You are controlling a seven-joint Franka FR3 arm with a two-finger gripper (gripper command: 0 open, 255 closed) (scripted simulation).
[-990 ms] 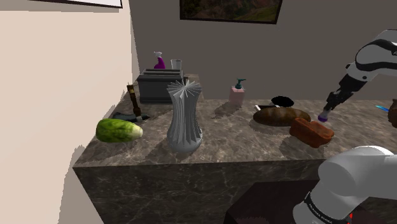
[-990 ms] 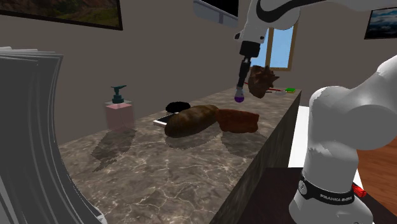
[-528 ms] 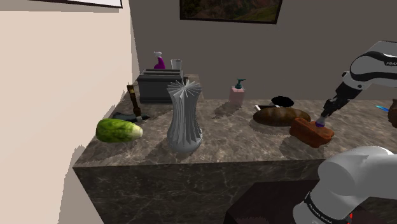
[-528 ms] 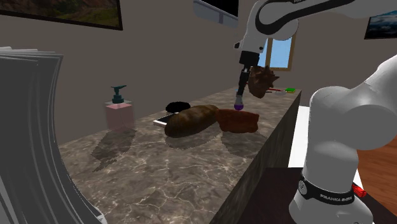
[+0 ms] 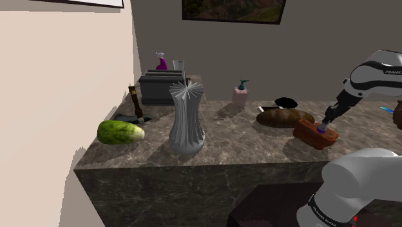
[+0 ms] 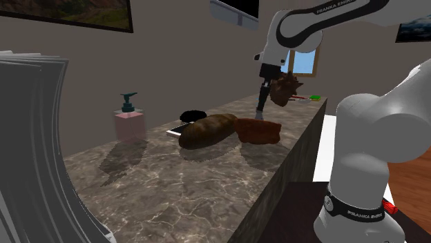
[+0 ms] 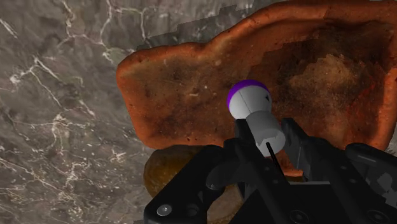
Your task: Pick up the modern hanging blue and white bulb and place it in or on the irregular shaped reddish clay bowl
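The bulb is white with a purple tip and a pale cylindrical base. My gripper is shut on that base, one black finger on each side. The bulb's tip hangs just over the inside of the reddish, irregular clay bowl. In the shoulder view the gripper comes down slanted into the bowl at the counter's right end, with the bulb at its rim. In the second exterior view the gripper reaches the bowl from above, and the bulb is hidden behind the rim.
A brown loaf-shaped thing lies right beside the bowl, with a black object behind it. Further along the marble counter stand a pink soap dispenser, a grey ribbed vase and a green melon. A jagged brown object stands beyond the bowl.
The gripper has come down with the bulb, from well above the bowl to its rim. The bulb's purple tip has dropped behind the rim in the second exterior view.
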